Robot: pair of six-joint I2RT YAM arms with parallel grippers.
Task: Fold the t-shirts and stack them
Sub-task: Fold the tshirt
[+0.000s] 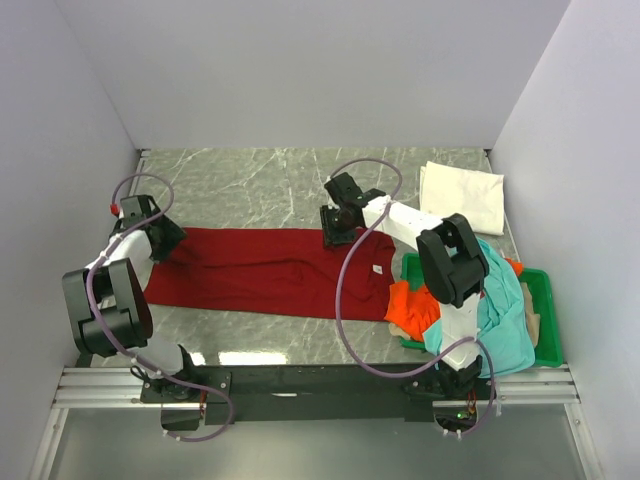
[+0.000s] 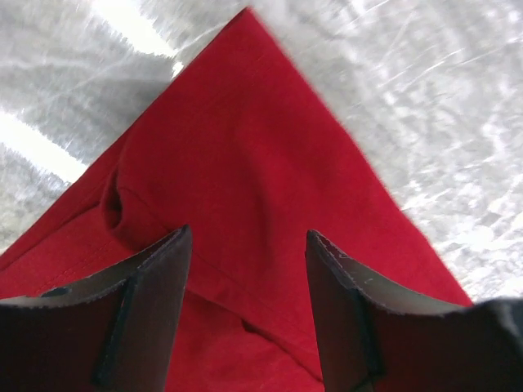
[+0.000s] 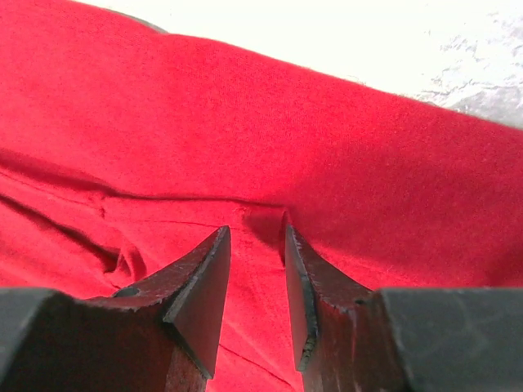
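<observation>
The dark red t-shirt (image 1: 260, 270) lies folded into a long band across the marble table. My left gripper (image 1: 165, 240) is open at its far left corner, jaws astride the cloth (image 2: 245, 147), gripper centre (image 2: 249, 237). My right gripper (image 1: 333, 238) is at the shirt's far edge on the right, jaws a narrow gap apart (image 3: 257, 233), tips touching the red cloth (image 3: 286, 131) by a seam. A folded white t-shirt (image 1: 462, 195) lies at the back right. The orange t-shirt (image 1: 412, 305) and teal t-shirt (image 1: 505, 320) are heaped at the right.
A green plastic tray (image 1: 545, 320) at the right front holds the orange and teal heap, which spills over its left rim. White walls close in the left, back and right. Bare marble (image 1: 250, 185) shows behind the red shirt.
</observation>
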